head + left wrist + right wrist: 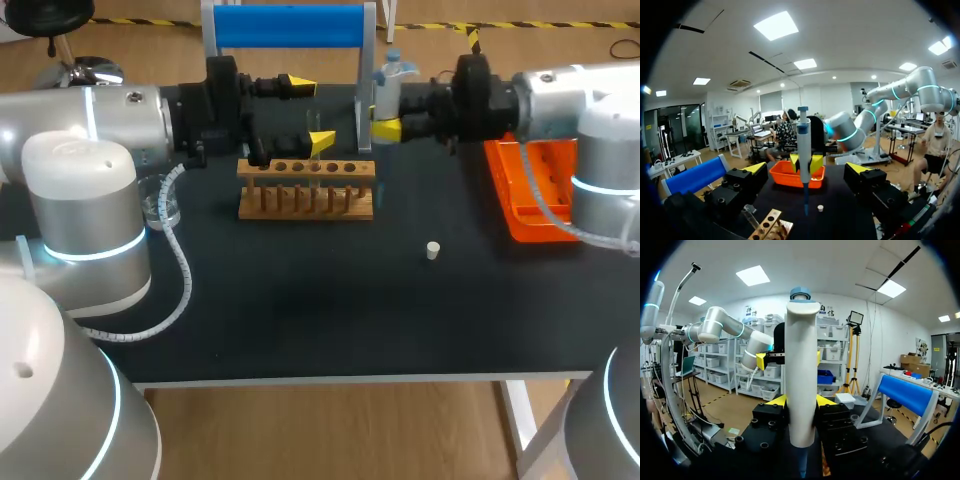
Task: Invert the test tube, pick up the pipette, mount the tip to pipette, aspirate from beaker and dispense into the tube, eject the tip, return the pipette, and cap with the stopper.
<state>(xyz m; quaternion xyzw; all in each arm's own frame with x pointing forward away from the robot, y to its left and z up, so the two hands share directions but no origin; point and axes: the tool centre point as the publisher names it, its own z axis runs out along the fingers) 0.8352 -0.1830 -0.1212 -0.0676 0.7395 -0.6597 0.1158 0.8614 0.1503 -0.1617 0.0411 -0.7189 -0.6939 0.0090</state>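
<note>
The white stopper [432,250] lies nearest on the black table [300,310]. Beyond it stands the wooden test tube rack [305,190]. Past the rack, the right gripper [801,401] clamps the pipette [802,365] upright. The left gripper [806,170] gapes wide, the pipette ahead of it and untouched.

No text, number or label can be read on anything on the counter [300,300]. The pipette [801,380] shows a plain white body. The wooden rack [306,190] and the orange tray [515,215] bear no legible marks.
</note>
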